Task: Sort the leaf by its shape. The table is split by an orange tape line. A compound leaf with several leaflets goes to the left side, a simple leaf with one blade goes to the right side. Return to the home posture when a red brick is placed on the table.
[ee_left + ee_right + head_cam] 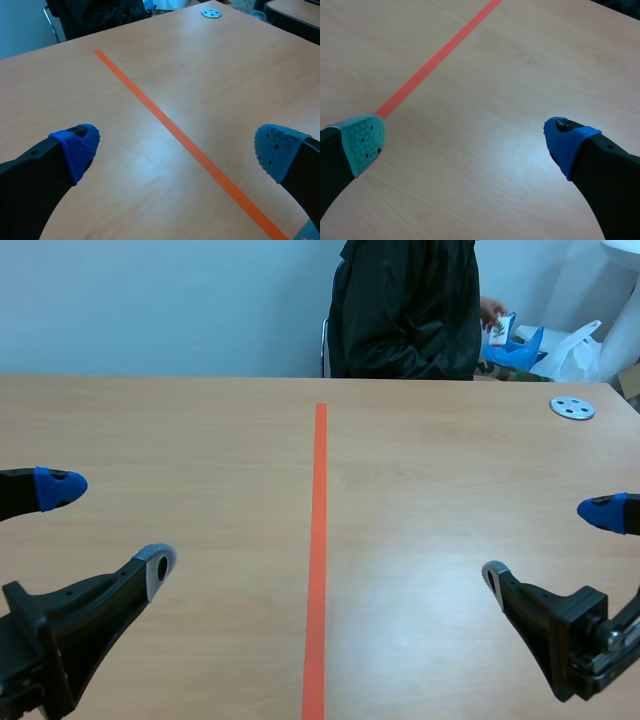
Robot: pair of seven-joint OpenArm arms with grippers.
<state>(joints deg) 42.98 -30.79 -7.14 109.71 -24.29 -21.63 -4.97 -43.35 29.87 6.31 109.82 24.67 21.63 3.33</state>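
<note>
Wood-grain table (pixel 200 440), smooth pale laminate, split down the middle by a straight flat orange tape line (pixel 319 540). Left gripper (pixel 108 527) sits low on the left side, jaws wide open with nothing between them. Its fingers are thick and black with soft dotted blue pads (pixel 80 145). Right gripper (pixel 550 543) sits low on the right side, jaws also spread wide and holding nothing, with one teal dotted pad (pixel 365 142) and one blue.

Leaf is not on the table. It shows only as a green sprig on a small white card (pixel 497 335) in the hand (pixel 490 310) of a person (pixel 405 310) in a dark jacket behind the far edge. Leaf shape too small to tell.

Flat round grey disc (pixel 572 407) with holes lies on the far right of the table. Crinkled white plastic bag (pixel 578 350) is behind it, beside a blue container (pixel 522 350).
</note>
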